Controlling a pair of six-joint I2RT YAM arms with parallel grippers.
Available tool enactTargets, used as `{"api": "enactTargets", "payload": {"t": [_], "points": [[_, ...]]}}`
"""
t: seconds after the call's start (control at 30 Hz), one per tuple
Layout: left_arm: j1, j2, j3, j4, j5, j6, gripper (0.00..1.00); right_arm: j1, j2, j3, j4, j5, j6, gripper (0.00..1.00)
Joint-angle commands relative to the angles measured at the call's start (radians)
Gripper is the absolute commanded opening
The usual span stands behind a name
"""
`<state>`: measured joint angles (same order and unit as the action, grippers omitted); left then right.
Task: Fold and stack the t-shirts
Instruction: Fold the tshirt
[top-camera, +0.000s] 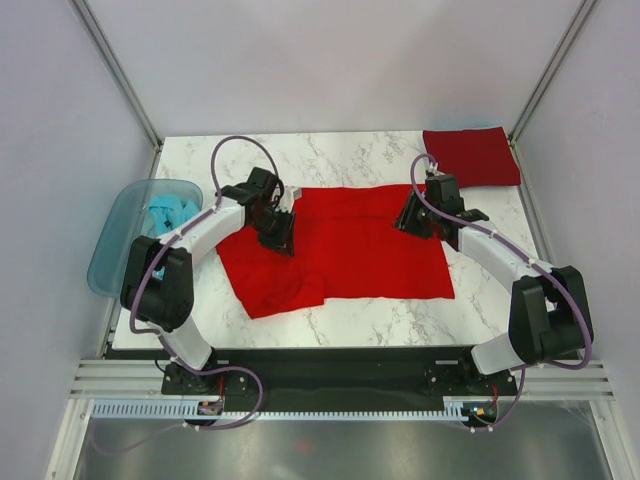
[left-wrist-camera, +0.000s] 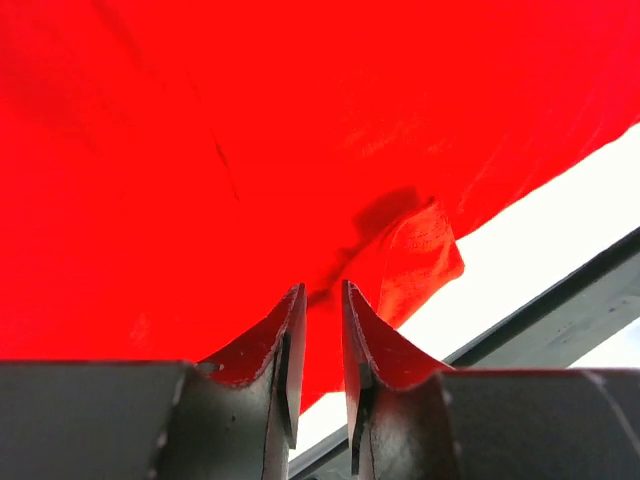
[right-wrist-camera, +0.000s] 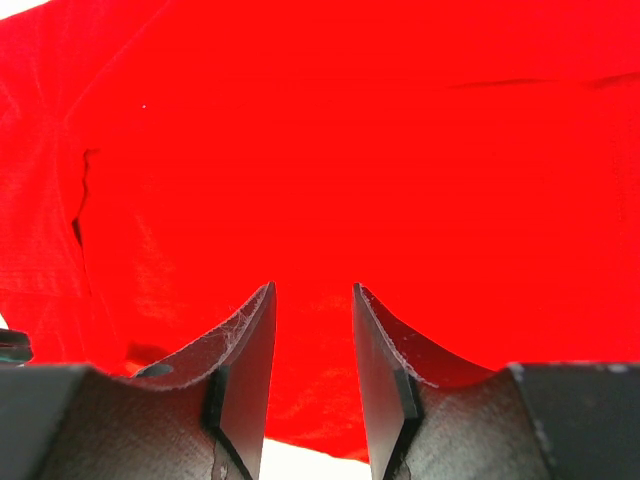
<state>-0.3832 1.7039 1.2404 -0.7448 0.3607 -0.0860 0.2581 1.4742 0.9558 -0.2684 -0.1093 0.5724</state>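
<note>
A bright red t-shirt (top-camera: 350, 250) lies spread on the marble table (top-camera: 340, 150), its front left corner bunched. It fills the left wrist view (left-wrist-camera: 250, 130) and the right wrist view (right-wrist-camera: 350, 150). My left gripper (top-camera: 281, 232) hovers over the shirt's left part, its jaws (left-wrist-camera: 322, 288) narrowly open with nothing between them. A small cloth flap (left-wrist-camera: 420, 250) shows near the shirt's edge. My right gripper (top-camera: 408, 218) is over the shirt's back right part, open (right-wrist-camera: 313, 288) and empty. A folded dark red shirt (top-camera: 470, 155) lies at the back right corner.
A translucent blue bin (top-camera: 115, 250) holding a cyan cloth (top-camera: 170, 215) stands off the table's left edge. Grey walls and frame posts close in the back and sides. Bare marble shows at the back and along the front edge.
</note>
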Motion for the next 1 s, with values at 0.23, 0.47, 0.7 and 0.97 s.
{"api": "enactTargets", "payload": {"t": [0.23, 0.47, 0.7, 0.97], "points": [[0.138, -0.013, 0.111, 0.013, -0.253, -0.08, 0.31, 0.046, 0.086, 0.06, 0.026, 0.02, 0.084, 0.43], [0.273, 0.065, 0.246, 0.019, -0.226, -0.064, 0.33, 0.294, 0.265, 0.233, 0.026, 0.151, 0.196, 0.42], [0.314, 0.287, 0.448, 0.018, -0.246, -0.052, 0.29, 0.46, 0.426, 0.414, 0.02, 0.259, 0.313, 0.43], [0.33, 0.468, 0.574, 0.018, -0.184, -0.044, 0.25, 0.567, 0.58, 0.569, 0.002, 0.286, 0.382, 0.42]]}}
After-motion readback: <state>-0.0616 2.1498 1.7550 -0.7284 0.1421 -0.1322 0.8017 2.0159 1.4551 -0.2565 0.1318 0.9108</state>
